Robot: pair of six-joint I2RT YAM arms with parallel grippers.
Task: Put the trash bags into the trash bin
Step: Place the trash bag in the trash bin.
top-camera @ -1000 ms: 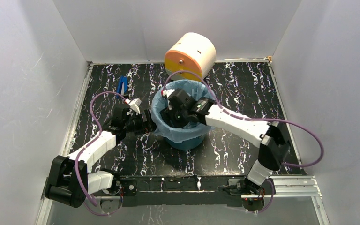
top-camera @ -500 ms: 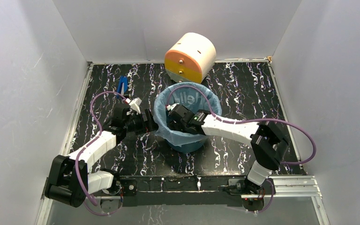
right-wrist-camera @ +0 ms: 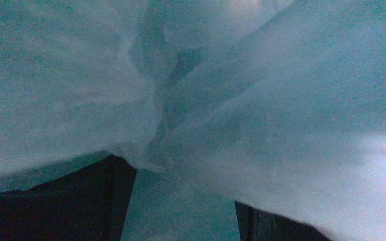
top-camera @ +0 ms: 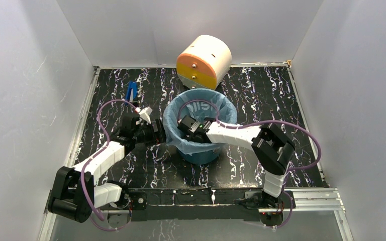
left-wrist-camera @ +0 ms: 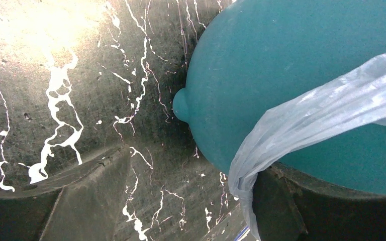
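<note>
The teal-green trash bin (top-camera: 203, 156) stands mid-table, and the light-blue trash bag (top-camera: 199, 108) lines it with its edge draped over the rim. White lettering shows on the bag's far inner wall. My right gripper (top-camera: 183, 124) is down inside the bin; in the right wrist view it (right-wrist-camera: 178, 186) is open, with bag film (right-wrist-camera: 281, 100) filling the view and lying between the fingers. My left gripper (top-camera: 162, 131) is at the bin's left wall, low down. In the left wrist view it (left-wrist-camera: 191, 165) is open; a hanging strip of bag (left-wrist-camera: 326, 105) runs down the bin wall (left-wrist-camera: 291, 75) along the right finger (left-wrist-camera: 301, 211).
A cream-and-orange drawer cabinet stands just behind the bin. A small blue object (top-camera: 130, 91) lies at the back left of the black marbled table. White walls close in three sides.
My right arm has folded in and its gripper has gone lower and toward the front inside the bin, pushing the bag down. The bag's lettering now shows. My left arm has hardly moved.
</note>
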